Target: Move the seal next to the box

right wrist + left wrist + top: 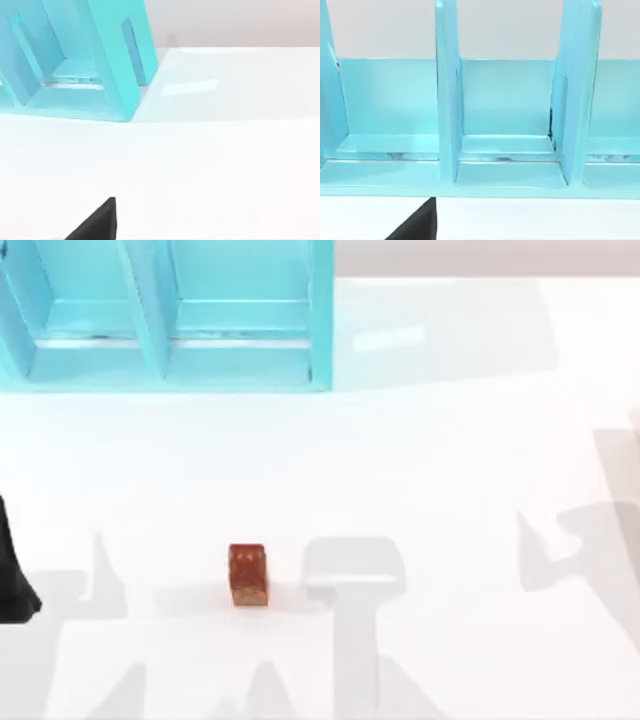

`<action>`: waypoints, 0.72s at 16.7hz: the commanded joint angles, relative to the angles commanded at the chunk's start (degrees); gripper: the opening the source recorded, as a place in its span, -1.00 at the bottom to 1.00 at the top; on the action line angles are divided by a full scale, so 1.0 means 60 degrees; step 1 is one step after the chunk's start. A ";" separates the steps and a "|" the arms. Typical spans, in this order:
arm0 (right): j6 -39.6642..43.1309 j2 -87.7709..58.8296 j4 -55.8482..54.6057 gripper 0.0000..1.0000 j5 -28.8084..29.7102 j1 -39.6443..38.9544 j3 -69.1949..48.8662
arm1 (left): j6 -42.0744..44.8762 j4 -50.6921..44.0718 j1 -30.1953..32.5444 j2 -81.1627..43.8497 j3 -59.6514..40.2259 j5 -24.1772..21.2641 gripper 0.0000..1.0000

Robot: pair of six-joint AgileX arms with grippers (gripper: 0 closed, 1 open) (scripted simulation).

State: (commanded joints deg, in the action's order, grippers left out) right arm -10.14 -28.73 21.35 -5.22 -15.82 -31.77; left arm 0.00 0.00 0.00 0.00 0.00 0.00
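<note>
the seal [248, 575] stands small at lower centre of the desk [450, 490], far from the box [170, 315]; a pinch off centre may topple it, and i cannot tell either tool's opening.

White table [450, 490] bears the seal [248, 575] and cyan shelf [170, 320].

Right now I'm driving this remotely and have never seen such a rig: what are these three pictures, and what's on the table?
You are looking at two AgileX arms at a white table in a rendered simulation. One picture looks straight down from above; the other two come from cameras on each arm's wrist. From above, the seal, a small reddish-brown speckled block, sits alone on the table toward the near left. A large cyan shelf with open compartments stands at the far left. The dark shape at the left edge is part of the left arm. The left wrist camera faces the shelf's compartments; the right wrist camera sees its end from the side. Nothing is held yet.
</note>
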 joint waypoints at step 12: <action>-0.3913 -1.2156 0.8171 1.00 -0.0527 -0.4608 -1.3428 | 0.0000 0.0000 0.0000 0.0000 0.0000 0.0000 1.00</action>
State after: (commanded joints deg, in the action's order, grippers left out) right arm -33.62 -101.67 70.37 -8.38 -43.47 -112.34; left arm 0.00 0.00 0.00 0.00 0.00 0.00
